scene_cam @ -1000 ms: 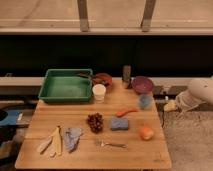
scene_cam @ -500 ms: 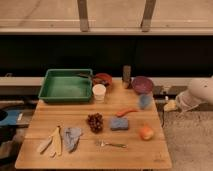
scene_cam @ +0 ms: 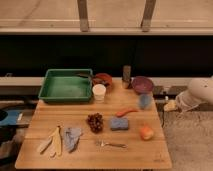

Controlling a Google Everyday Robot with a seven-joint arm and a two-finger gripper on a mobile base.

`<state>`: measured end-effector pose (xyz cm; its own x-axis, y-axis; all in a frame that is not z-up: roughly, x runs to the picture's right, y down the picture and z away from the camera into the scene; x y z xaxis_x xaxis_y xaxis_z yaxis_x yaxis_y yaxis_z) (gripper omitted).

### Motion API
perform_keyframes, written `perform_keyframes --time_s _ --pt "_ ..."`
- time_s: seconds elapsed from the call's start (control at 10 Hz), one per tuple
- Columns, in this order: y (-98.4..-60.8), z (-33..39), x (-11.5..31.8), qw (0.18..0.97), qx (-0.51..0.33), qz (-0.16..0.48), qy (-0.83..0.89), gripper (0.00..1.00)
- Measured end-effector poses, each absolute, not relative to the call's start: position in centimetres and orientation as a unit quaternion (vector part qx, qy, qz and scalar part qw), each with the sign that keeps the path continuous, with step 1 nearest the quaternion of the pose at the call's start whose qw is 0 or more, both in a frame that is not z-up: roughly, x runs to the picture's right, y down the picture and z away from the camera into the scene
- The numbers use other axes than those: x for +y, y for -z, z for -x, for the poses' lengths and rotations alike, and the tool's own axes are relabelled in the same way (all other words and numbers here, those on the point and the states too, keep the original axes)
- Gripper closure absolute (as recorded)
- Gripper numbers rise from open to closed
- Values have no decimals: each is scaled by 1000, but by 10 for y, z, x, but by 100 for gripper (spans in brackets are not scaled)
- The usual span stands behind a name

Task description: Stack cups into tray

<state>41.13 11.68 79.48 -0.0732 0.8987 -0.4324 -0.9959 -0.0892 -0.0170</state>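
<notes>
So: both cups stand outside the tray, and the gripper waits off to the right.

The white cup [scene_cam: 99, 92] is upright just beside the near right corner of the green tray [scene_cam: 65, 99]. The smaller blue cup [scene_cam: 145, 101] stands further right, just in front of the purple bowl [scene_cam: 142, 84]. The gripper [scene_cam: 171, 105] hangs past the right edge of the wooden surface [scene_cam: 85, 150], jaws spread wide and empty, near the blue cup but apart from it. Both cups look light, rigid and smooth-walled, so a nudge would likely tip or skid them. A pinch over one wall at the rim, from above, seems safest, and the blue cup should nest inside the white.
</notes>
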Motion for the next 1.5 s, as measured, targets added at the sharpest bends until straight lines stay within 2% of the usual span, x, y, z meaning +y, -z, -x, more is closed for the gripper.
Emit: perform_keyframes --time_s 0.7,1.5 --pt "-795 -402 115 677 134 154 -707 34" --pt "-805 -297 67 742 48 157 -650 34"
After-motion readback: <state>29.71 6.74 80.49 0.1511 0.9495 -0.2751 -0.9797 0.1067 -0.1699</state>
